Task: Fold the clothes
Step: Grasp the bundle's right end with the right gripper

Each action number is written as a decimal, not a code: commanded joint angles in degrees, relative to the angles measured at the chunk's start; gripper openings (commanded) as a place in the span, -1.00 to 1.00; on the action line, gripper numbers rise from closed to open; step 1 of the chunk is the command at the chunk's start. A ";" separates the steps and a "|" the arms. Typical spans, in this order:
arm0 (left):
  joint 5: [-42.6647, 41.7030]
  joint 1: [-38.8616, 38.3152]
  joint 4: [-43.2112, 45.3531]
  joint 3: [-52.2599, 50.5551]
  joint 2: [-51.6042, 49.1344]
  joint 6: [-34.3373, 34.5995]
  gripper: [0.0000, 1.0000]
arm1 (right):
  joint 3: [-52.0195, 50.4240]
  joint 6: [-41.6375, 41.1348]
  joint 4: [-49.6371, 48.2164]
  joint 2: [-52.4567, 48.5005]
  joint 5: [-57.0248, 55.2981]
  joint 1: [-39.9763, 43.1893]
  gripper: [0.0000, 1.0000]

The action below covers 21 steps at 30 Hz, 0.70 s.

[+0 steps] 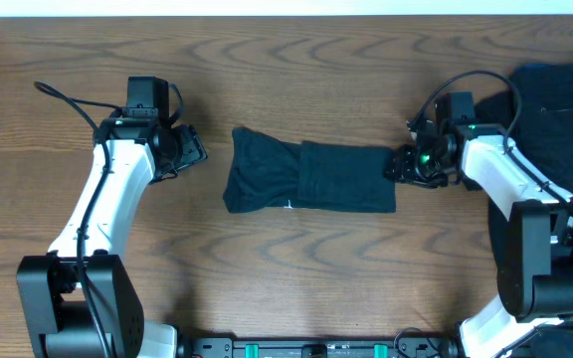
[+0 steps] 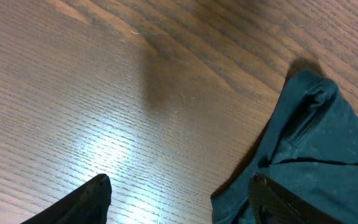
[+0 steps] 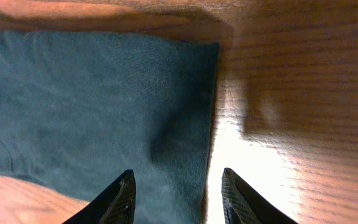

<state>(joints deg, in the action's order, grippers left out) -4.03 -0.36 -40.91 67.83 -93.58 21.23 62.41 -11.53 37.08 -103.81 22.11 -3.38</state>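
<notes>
Navy, almost black, the folded garment (image 1: 306, 179) lies mid-way across the tabletop (image 1: 286, 283), its right edge beneath the spread, empty right fingers (image 3: 122, 198), the left fingers (image 2: 92, 194) parted and empty near its left end, another dark heap (image 1: 565, 99) at far right.

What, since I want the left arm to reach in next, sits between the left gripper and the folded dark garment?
Nothing visible does. Only bare table lies between the open left gripper and the garment, in both the overhead and left wrist views.
</notes>
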 commanded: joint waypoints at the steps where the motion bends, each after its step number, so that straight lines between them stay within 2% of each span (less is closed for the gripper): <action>1: 0.92 0.35 -0.20 -0.55 0.33 0.46 0.45 | -1.73 -3.43 -1.42 1.27 -1.64 -1.09 -0.14; 15: 0.92 0.35 -0.17 -0.55 0.33 0.46 0.45 | -4.13 -5.68 -10.36 1.03 -4.13 -2.89 -0.21; 21: 0.92 0.35 -0.20 -0.55 0.33 0.46 0.45 | -4.13 -6.73 -10.08 0.26 -4.35 -3.56 -0.24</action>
<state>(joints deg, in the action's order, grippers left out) -4.03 -0.36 -40.93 67.83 -93.58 21.23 58.63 -17.04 26.74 -103.79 18.17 -6.15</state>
